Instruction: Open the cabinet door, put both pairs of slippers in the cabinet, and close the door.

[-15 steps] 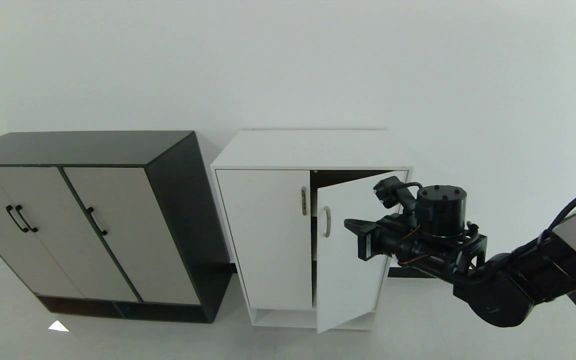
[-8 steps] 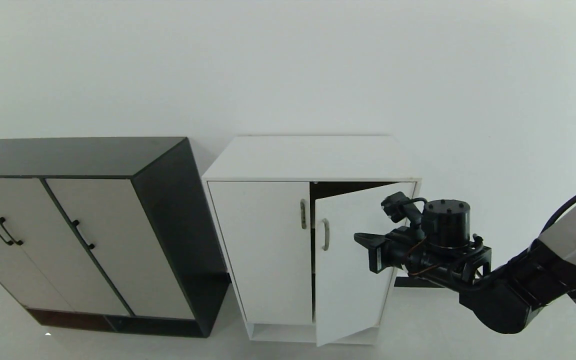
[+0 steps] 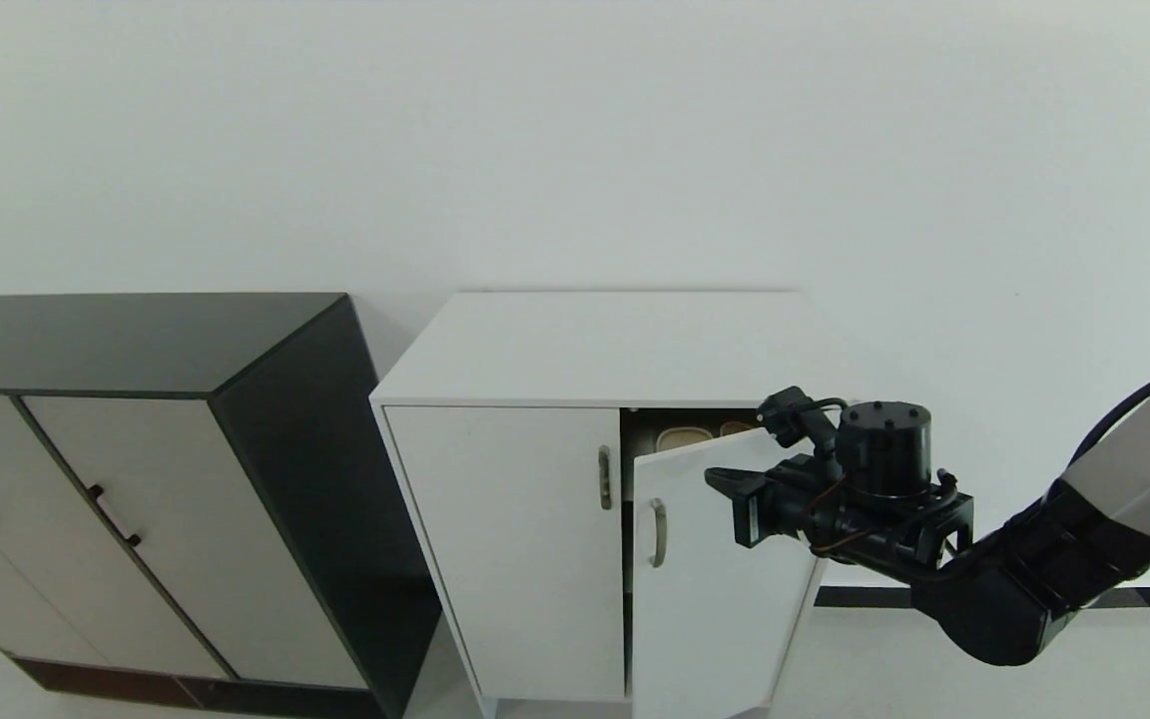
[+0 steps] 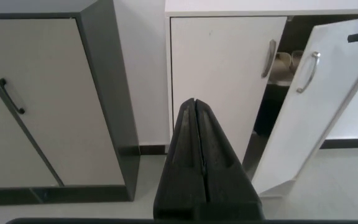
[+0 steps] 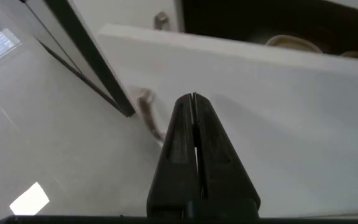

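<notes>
Black fingers are pressing flat together on the right gripper (image 3: 710, 477), with nothing between them. It is hanging right at the outer face of the right door (image 3: 725, 599) of the white cabinet (image 3: 595, 345), up near the door's top edge; whether the tip is actually touching the panel, I cannot tell. That door is standing ajar, its metal handle (image 3: 657, 533) sitting lower down and to the gripper's left. Over the door's top edge, tan slippers (image 3: 685, 436) are resting on an upper shelf inside the cabinet. The left door (image 3: 515, 539) is lying shut. The left gripper (image 4: 194, 102) is fully closed too, gripping nothing, and pointing at the cabinet from well back over the floor (image 4: 328, 186). A black cabinet (image 3: 286, 419) is standing just beside the white one, on its left.
</notes>
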Controlling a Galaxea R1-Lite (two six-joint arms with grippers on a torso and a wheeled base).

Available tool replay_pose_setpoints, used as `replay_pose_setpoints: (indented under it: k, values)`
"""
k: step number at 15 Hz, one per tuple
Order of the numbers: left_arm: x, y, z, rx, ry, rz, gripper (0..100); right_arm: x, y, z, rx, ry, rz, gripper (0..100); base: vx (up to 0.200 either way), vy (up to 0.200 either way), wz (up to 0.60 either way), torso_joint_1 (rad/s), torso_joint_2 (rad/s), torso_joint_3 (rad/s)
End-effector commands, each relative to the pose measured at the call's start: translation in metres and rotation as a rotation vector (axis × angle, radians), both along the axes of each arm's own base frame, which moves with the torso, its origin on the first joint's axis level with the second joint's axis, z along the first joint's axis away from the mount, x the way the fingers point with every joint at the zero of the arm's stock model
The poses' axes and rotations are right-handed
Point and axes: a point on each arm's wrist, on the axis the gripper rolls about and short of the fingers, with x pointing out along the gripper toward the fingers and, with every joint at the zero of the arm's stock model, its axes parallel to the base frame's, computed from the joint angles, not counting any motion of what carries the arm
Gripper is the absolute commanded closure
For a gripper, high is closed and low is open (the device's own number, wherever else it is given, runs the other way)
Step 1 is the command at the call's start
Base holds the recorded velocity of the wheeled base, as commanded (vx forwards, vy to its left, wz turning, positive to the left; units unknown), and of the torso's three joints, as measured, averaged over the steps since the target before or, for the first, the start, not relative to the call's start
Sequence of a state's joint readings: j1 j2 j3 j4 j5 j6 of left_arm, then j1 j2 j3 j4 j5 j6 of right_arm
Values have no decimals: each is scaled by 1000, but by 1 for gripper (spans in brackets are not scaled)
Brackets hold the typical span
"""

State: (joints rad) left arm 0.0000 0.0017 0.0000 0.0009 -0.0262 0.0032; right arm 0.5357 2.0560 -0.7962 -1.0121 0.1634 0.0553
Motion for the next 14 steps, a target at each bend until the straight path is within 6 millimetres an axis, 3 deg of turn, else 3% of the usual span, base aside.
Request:
replay_pose_setpoints:
  k: [1, 9, 14]
  values:
    - [0, 0, 0, 0, -1, 0, 100, 0, 0, -2, -4, 4, 2, 100, 0, 0, 0, 0, 0, 0]
    - [0, 0, 0, 0, -1, 0, 100, 24, 4, -17, 30, -49, -23, 100, 0, 0, 0, 0, 0, 0]
    - [0, 0, 0, 0, -1, 0, 100, 41, -5, -21, 39, -55, -63, 100, 0, 0, 0, 0, 0, 0]
